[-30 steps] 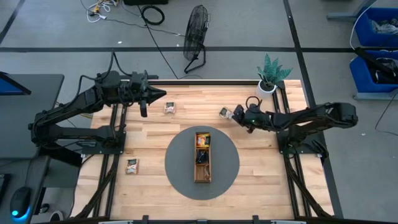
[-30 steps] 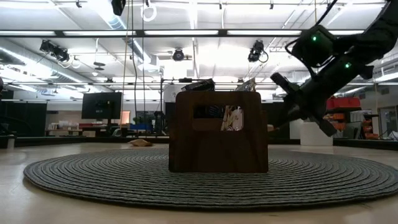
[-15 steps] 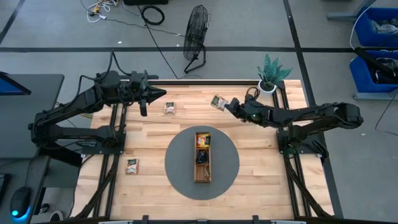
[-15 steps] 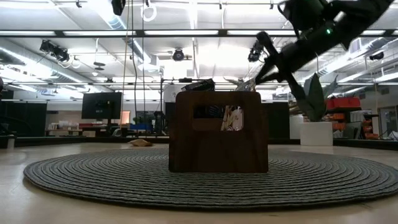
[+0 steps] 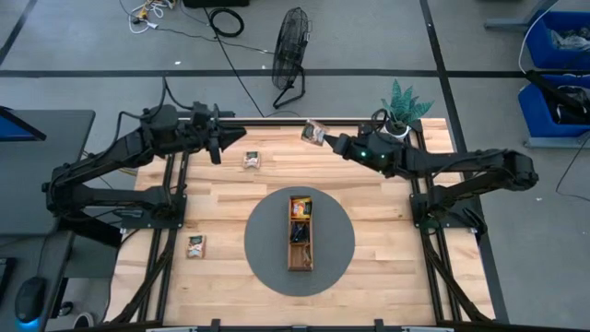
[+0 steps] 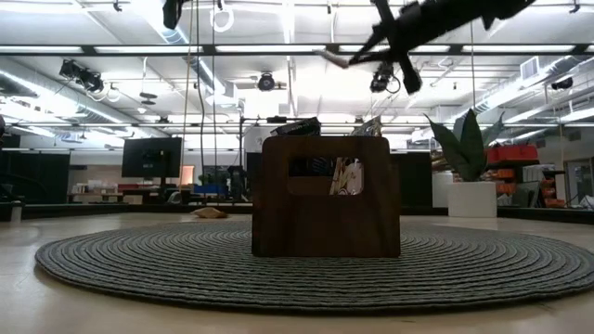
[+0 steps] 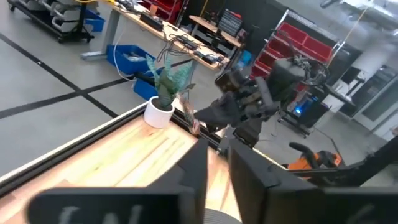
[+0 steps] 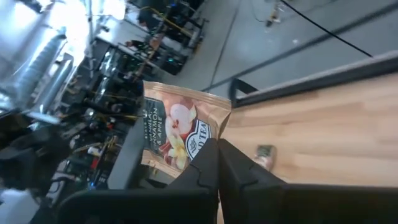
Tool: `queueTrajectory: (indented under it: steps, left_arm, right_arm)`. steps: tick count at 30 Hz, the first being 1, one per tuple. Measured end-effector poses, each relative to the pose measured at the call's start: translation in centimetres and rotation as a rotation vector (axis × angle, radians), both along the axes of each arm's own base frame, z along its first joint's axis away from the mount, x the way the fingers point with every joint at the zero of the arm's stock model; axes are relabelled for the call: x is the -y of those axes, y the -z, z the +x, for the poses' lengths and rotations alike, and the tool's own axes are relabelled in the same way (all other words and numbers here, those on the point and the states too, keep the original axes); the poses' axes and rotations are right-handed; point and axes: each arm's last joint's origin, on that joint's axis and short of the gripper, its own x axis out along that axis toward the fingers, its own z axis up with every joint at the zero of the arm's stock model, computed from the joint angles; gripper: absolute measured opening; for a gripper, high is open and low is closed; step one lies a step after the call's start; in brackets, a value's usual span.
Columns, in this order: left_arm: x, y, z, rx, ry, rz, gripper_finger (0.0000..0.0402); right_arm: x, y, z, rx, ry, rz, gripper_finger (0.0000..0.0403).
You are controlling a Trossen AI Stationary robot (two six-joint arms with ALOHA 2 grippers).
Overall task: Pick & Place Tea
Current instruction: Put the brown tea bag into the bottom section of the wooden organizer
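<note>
The right claw [image 5: 324, 138] is shut on a pale tan tea sachet [image 5: 312, 132], carrying it in the air near the upper middle of the high frame, over the far edge of the wooden surface [image 5: 387, 221]. In its own wrist picture the sachet [image 8: 177, 134] stands pinched at its lower edge between the closed fingers.

The left claw [image 5: 237, 138] hangs at the upper left of the surface with nothing in it; its fingers look only slightly parted in the left wrist picture, though that view is too blurred to be sure.

As for progress, the wooden tray [image 5: 300, 232] on the round grey mat [image 5: 267, 242] at the centre already holds a few sachets in its upper compartments, and the lower part holds some too. Two sachets are left lying loose: one [image 5: 252, 160] just below the left claw, another [image 5: 195, 245] at the lower left of the surface. So the task seems partly done: the held sachet has yet to reach the tray, and the two loose ones follow.
</note>
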Motion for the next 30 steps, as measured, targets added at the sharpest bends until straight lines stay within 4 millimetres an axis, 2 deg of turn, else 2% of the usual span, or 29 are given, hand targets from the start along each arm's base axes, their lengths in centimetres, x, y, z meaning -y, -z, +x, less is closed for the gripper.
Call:
queueTrajectory:
  steps: [6, 11, 17, 30]
  left_arm:
    - [-0.4, 0.3, 1.0, 0.016, -0.006, -0.06, 0.0153]
    - [-0.7, 0.8, 2.4, 0.008, -0.001, -0.09, 0.0197]
    - [-1.3, 1.4, 4.2, 0.039, 0.007, -0.154, 0.0208]
    - [-2.2, 2.2, 7.4, 0.111, 0.11, -0.2, 0.0209]
  right_arm:
    - [-0.5, -2.2, 1.0, 0.005, -0.041, -0.09, 0.0]
    - [-1.0, -3.5, 2.0, 0.0, -0.071, -0.149, 0.0]
    - [-1.5, -4.9, 3.1, 0.01, -0.098, -0.192, 0.0]
    - [-1.9, -5.1, 3.5, 0.022, -0.111, -0.176, 0.0]
